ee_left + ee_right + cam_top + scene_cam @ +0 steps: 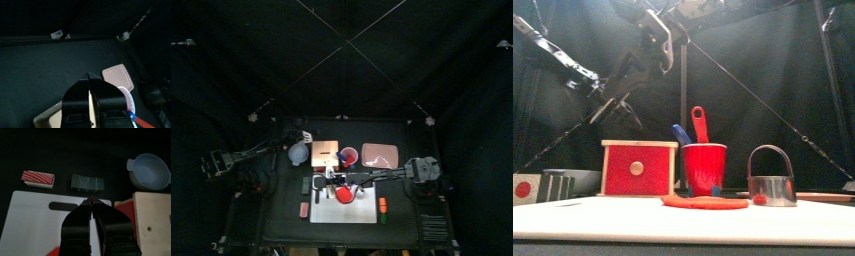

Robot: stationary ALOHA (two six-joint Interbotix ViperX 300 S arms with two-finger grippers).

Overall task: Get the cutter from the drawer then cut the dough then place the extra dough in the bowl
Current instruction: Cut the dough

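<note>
The round metal cutter with a wire handle (771, 185) stands upright on the white cutting board (673, 222), out in the open and free of both hands, its handle arched over it. Just beside it to the left lies the flat red disc of dough (704, 202), whole and uncut on the same board. Behind the dough stand the pale wooden box with a red drawer front (640, 168) and, to its right, a red cup (704, 168) holding a blue toy knife (680, 133) and a red toy knife (699, 122). The blue-grey bowl (150, 170) sits on the black tabletop (47, 70) left of the box, and a flat pink tray (120, 77) lies on the far side of the cup. Off the board's left edge rest a dark green toy sushi roll (88, 182) and a red-and-white striped toy (39, 177). The left hand (90, 75) hangs above the back of the tabletop with its jaws pressed together on nothing. The right hand (89, 201) hovers over the board, jaws likewise together and empty.
</note>
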